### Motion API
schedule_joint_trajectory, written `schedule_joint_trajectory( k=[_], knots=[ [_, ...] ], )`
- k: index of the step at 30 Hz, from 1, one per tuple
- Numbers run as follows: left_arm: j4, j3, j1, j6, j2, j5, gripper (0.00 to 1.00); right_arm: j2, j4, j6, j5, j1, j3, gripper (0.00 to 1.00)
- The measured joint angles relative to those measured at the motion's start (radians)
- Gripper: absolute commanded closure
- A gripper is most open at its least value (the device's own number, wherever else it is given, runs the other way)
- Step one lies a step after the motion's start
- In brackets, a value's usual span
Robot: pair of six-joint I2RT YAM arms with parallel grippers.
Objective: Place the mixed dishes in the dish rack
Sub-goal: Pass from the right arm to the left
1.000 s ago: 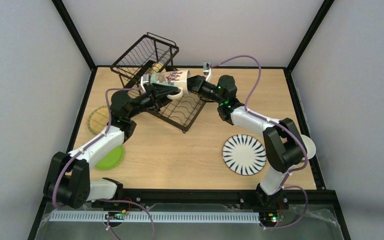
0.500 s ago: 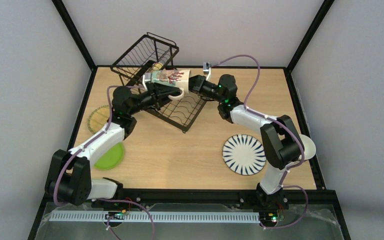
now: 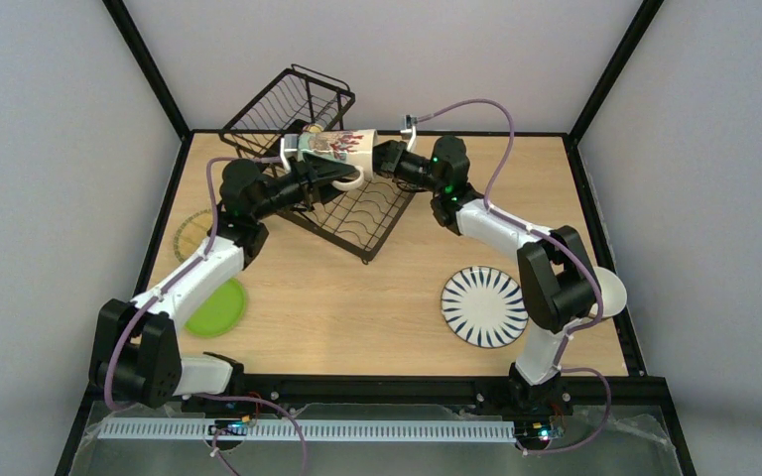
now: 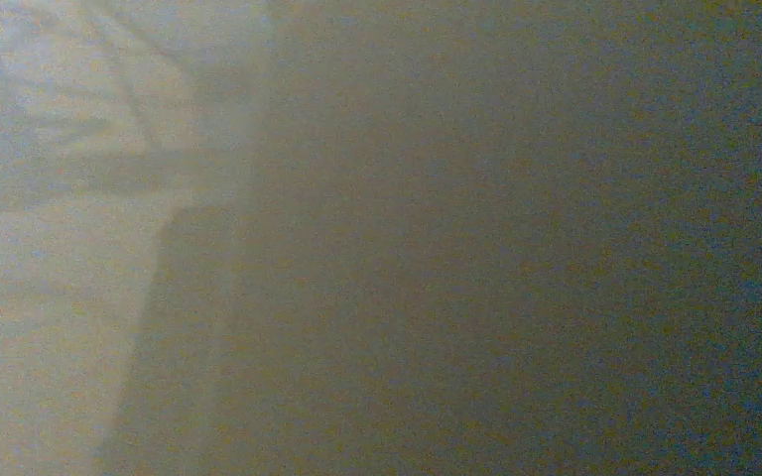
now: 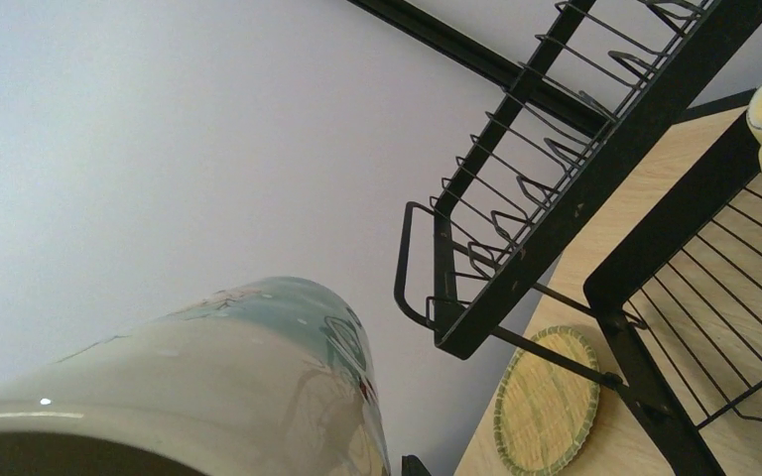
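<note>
My right gripper [image 3: 381,159] pinches the rim of the beige floral-print ceramic mug [image 3: 335,149], holding it sideways over the black wire dish rack [image 3: 385,228], far left, ready for loading. My left gripper [image 3: 325,177] sits under its handle, likely steadying; it's spread wide.

Table [image 3: 357,307] with rack [image 3: 352,216], striped plate [image 3: 484,306] (lime plate [image 3: 220,312])

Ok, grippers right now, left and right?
Left gripper: beside the beige mug; wide open.
Right gripper: closed, holding the beige mug.
</note>
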Motion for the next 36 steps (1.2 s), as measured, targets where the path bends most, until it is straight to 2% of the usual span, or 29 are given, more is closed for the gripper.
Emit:
schedule_joint_trajectory(
  k=[6,8,10,14,20,28,29,31,36],
  knots=[
    [-0.022,0.018,-0.005,0.001,0.003,0.001,0.03,0.001,-0.008,0.003,-0.008,-0.005,0.001,1.0],
    [-0.023,0.018,-0.006,0.0,0.003,0.001,0.06,0.001,-0.008,0.003,-0.01,-0.005,0.001,1.0],
    [-0.027,0.018,-0.006,-0.002,0.003,-0.002,0.18,0.001,-0.009,0.003,-0.01,-0.006,0.0,1.0],
    [-0.037,0.017,-0.011,-0.018,-0.005,-0.012,0.6,0.0,-0.007,0.0,-0.008,-0.006,-0.015,1.0],
    [-0.08,0.001,-0.031,-0.087,-0.029,-0.014,0.97,-0.021,0.03,-0.039,-0.011,-0.006,-0.068,1.0],
    [-0.113,-0.007,-0.05,-0.075,-0.056,-0.032,0.98,-0.055,0.027,-0.05,-0.01,-0.005,-0.105,1.0],
    [-0.122,-0.007,-0.051,-0.068,-0.063,-0.037,0.98,-0.059,0.025,-0.053,-0.011,-0.004,-0.105,0.98],
    [-0.138,-0.007,-0.052,-0.056,-0.077,-0.047,0.98,-0.066,0.021,-0.06,-0.013,-0.002,-0.105,0.89],
    [-0.18,-0.007,-0.06,-0.002,-0.109,-0.067,0.98,-0.084,0.005,-0.073,-0.018,0.005,-0.108,0.58]
  ],
)
